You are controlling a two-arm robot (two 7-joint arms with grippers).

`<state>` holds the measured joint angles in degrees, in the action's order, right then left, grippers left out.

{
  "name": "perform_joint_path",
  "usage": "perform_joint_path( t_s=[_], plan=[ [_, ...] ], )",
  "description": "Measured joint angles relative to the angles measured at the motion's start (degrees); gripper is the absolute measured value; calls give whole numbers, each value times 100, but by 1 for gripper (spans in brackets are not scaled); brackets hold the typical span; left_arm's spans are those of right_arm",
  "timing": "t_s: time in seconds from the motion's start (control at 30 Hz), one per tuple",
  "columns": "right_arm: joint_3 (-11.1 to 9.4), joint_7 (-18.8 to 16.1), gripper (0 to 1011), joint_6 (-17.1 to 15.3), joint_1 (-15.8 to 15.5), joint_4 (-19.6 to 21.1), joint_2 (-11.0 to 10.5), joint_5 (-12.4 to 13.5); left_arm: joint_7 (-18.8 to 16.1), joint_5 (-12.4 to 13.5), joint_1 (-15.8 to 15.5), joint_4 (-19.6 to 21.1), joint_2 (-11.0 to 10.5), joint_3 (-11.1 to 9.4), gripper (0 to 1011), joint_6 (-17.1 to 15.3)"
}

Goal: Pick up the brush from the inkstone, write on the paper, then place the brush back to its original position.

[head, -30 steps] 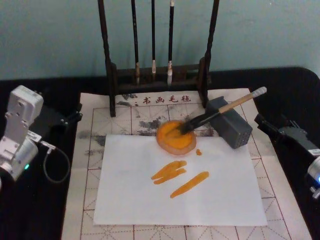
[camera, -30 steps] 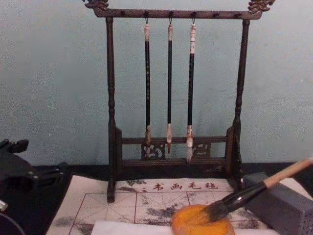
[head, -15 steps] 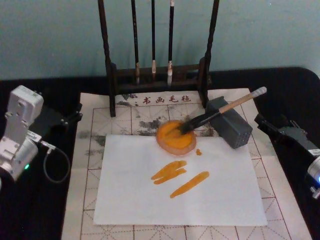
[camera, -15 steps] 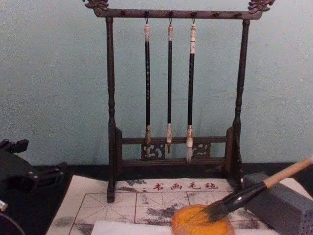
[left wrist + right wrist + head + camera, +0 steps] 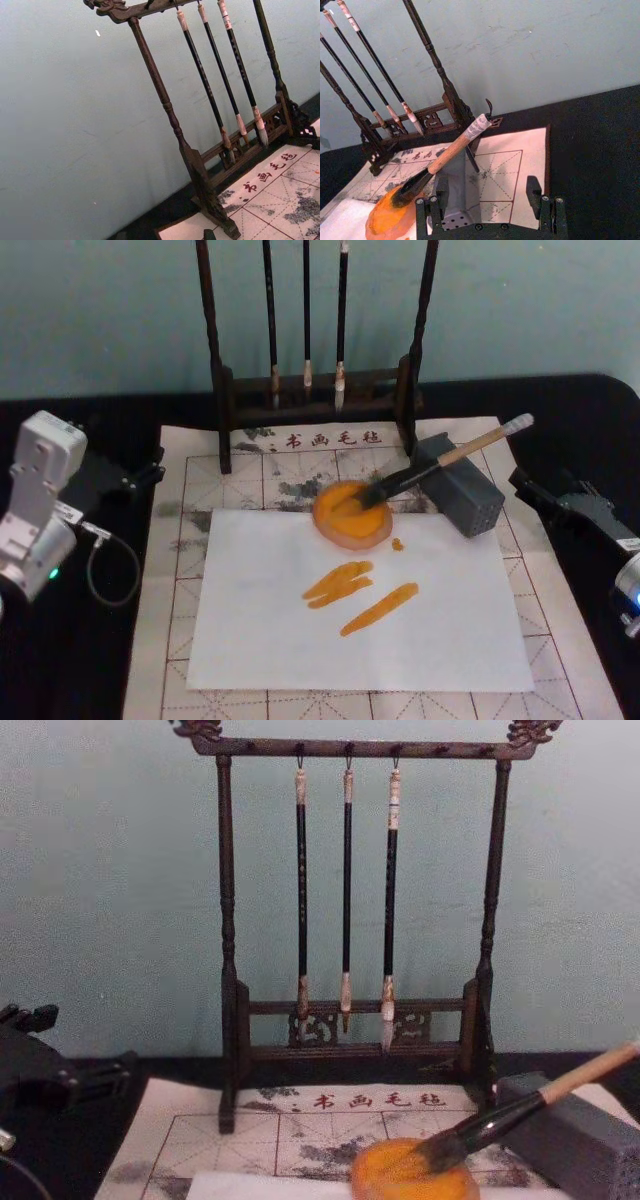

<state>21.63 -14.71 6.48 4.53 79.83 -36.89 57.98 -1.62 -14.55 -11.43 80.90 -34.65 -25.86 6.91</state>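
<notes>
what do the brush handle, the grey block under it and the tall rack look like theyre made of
The brush handle looks like pale, matte wood or bamboo, with a glossy black lower section.

The grey block is dull and even, possibly stone or plastic; small holes dot one end.

The rack seems dark stained wood, with turned posts and carved ends.

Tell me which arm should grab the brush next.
Right. The brush leans on the grey block, its handle end angled toward the right gripper, which sits open just beyond it. The left gripper is across the mat, far from the handle.
</notes>
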Motion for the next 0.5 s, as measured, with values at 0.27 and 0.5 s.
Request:
perform_joint_path(
  t_s=[0.27, 0.5],
  plan=[
    [0, 0, 1000, 1, 0, 0, 0, 0, 0, 0, 0, 0, 0, 0, 1001, 0],
    [0, 0, 1000, 1, 0, 0, 0, 0, 0, 0, 0, 0, 0, 0, 1001, 0]
  ],
)
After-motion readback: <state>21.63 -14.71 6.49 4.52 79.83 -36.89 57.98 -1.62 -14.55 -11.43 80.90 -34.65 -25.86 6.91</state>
